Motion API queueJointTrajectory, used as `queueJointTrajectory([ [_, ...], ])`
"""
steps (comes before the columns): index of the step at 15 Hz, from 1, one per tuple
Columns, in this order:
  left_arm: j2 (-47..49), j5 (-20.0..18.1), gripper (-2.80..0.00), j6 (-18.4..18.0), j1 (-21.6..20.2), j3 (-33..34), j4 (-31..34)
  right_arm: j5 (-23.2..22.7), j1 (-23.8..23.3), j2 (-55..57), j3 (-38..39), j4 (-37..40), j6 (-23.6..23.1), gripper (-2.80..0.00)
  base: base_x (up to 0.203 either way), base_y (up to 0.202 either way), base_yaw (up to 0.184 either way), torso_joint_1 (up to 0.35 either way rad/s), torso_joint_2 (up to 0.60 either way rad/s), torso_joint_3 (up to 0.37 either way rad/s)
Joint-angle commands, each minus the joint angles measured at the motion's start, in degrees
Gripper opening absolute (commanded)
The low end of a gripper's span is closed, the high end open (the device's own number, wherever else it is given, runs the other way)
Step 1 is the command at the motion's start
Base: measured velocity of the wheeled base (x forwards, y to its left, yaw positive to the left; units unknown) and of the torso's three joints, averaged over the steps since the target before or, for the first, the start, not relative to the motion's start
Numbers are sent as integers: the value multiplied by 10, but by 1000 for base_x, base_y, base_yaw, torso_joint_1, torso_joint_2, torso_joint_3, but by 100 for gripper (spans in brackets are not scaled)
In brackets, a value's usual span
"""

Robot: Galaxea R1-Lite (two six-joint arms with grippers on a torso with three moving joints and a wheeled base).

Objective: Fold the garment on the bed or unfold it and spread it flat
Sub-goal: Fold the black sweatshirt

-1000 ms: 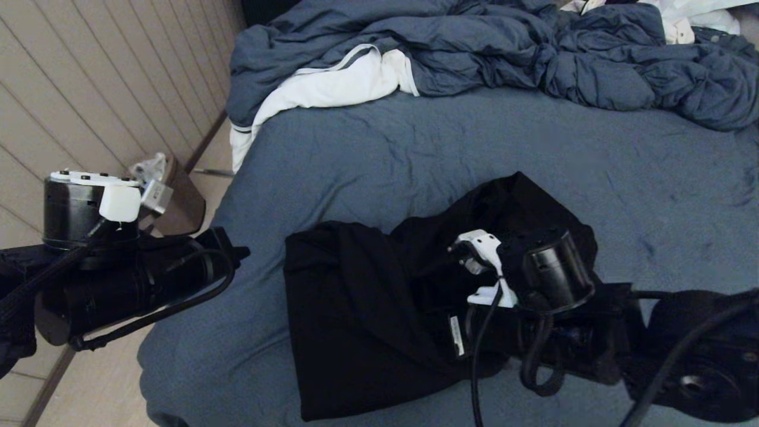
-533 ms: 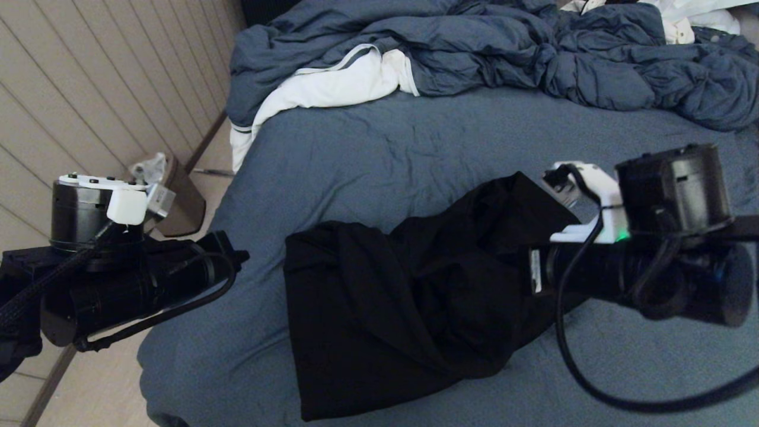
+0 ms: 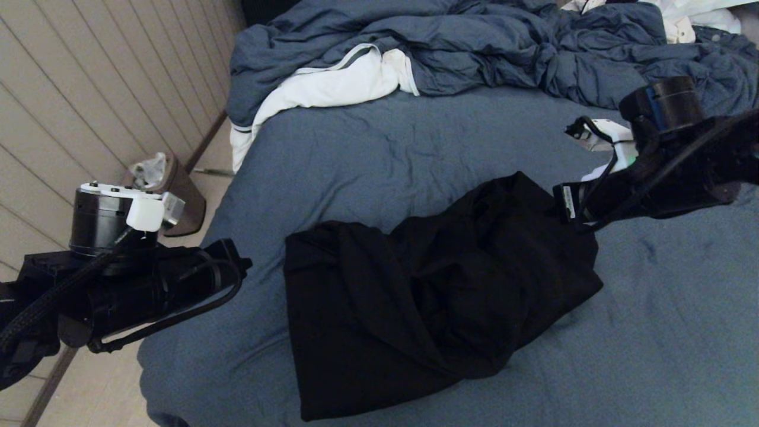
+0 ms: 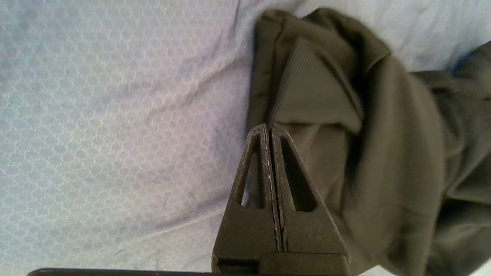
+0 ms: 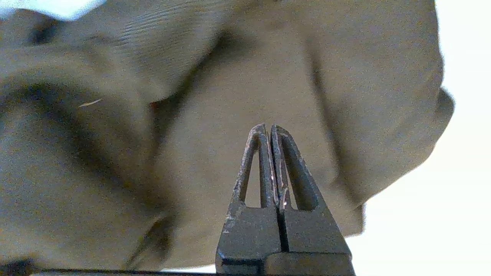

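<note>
Black cabled arms (image 3: 148, 284), white brackets (image 3: 145, 213)

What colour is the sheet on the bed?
Slate blue, plain; the bed shows best in the head view.

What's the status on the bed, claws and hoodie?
Left claw shut, empty, at hoodie's left edge. Right claw shut, empty, over its right end. Hoodie bunched on the bed. Nothing in the way.
</note>
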State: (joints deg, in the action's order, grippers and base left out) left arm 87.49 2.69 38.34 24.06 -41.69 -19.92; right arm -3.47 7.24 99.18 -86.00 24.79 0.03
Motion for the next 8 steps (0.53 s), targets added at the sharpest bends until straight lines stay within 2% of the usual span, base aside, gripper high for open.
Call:
queueJointTrajectory([
  [1, 16, 0, -280, 2, 0, 0, -2, -10, -26, 84, -67, 33, -21, -280, 0, 0, 0, 0, 0, 0],
  [3, 29, 0, -280, 1, 0, 2, -6, -37, -59, 136, -125, 56, -64, -280, 0, 0, 0, 0, 0, 0],
  [5, 36, -1, -280, 2, 0, 4, -7, -103, -97, 163, -162, 64, -77, -280, 0, 0, 0, 0, 0, 0],
  [6, 37, -1, -280, 2, 0, 4, -7, -138, -115, 164, -178, 73, -76, -172, 0, 0, 0, 0, 0, 0],
  [7, 36, -1, -280, 2, 1, 5, -7, -154, -124, 166, -204, 87, -74, 0, 0, 0, 0, 0, 0, 0],
  [8, 35, 0, -280, 2, 1, 5, -7, -163, -132, 168, -236, 109, -67, 0, 0, 0, 0, 0, 0, 0],
])
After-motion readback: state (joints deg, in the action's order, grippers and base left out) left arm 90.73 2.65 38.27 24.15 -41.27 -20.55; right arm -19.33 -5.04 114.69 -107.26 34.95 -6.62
